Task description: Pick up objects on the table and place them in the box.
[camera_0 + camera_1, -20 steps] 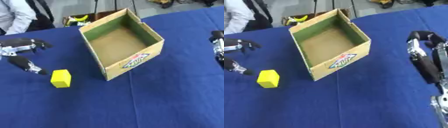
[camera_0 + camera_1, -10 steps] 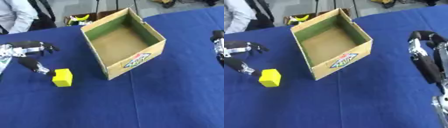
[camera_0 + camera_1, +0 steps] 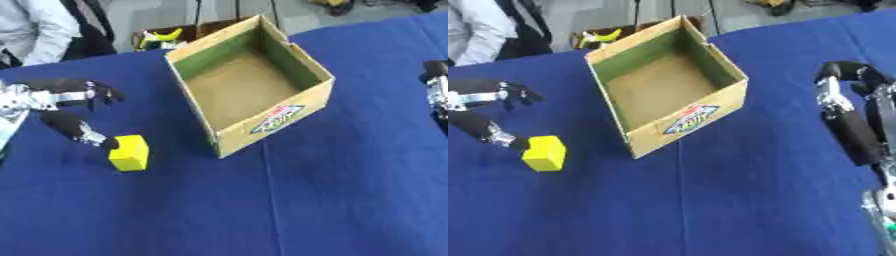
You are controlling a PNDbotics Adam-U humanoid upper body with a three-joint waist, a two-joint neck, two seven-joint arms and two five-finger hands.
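Box (image 3: 249, 85): cardboard, open-topped, sitting askew on the tabletop (image 3: 306, 200) at upper centre, one corner pointing toward the viewer. Inner walls are showing green, the floor plain brown; nothing is lying inside. A printed diamond-shaped label is facing out on the near right wall; its lettering is too blurred to read.

Tabletop: covered in dark blue cloth, filling nearly the whole view, with a faint crease running down from the box's near corner.

Right hand (image 3: 852, 117): hanging over the tabletop's right side, well apart from the box. Fingers are curling over and holding nothing.

Left hand (image 3: 61, 102): reaching in from the left edge, black with silver parts. It is standing wide, upper fingers spreading toward the box, thumb angling down and to the right. The thumb tip is sitting at the block's upper left corner; whether it is actually touching is hard to tell from either view. Nothing is being held.

Yellow block (image 3: 129, 152): small cube, resting on the tabletop left of the box's near corner, near it but not touching, just beside the left hand, outside the box.
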